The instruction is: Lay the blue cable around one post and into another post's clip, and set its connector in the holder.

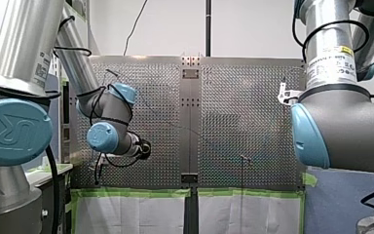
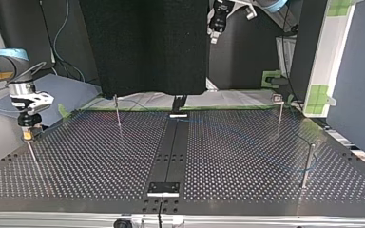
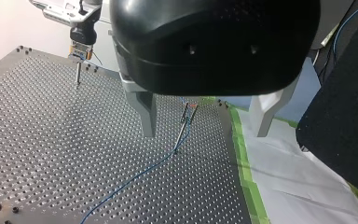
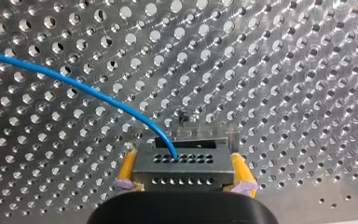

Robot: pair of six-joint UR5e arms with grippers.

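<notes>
Blue cable point(image 4: 81, 88), far end off-frame.

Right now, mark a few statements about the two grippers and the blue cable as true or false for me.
1. My right gripper is shut on the connector. True.
2. The blue cable runs into the connector. True.
3. My left gripper grips the blue cable. False: its fingers are open and hold nothing, high above the table.
4. My right gripper's pads are black. False: they are yellow.
</notes>
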